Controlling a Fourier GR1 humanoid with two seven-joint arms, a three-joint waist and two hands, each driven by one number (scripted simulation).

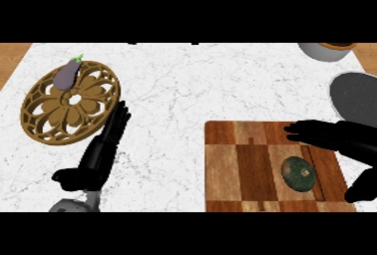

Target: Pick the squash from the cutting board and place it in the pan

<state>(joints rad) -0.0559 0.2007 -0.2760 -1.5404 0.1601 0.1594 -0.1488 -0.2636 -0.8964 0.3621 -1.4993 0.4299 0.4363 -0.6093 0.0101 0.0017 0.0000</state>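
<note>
Squash [298, 173] sits on the cutting board [236, 169], right side. Our right hand [331, 137] hovers over it, fingers spread w/ thumb low, nothing held, prob. lining up a grasp. Pan [357, 97] waits just beyond. Left hand [103, 149] rests open, out of the way.

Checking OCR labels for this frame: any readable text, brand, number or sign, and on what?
None: no readable text.
Cutting board: wood checker pattern only.
Squash: plain dark green skin.
Trivet with the eggplant: carved flower pattern, no letters.
Pan and pot at the far right: no markings visible.
</note>
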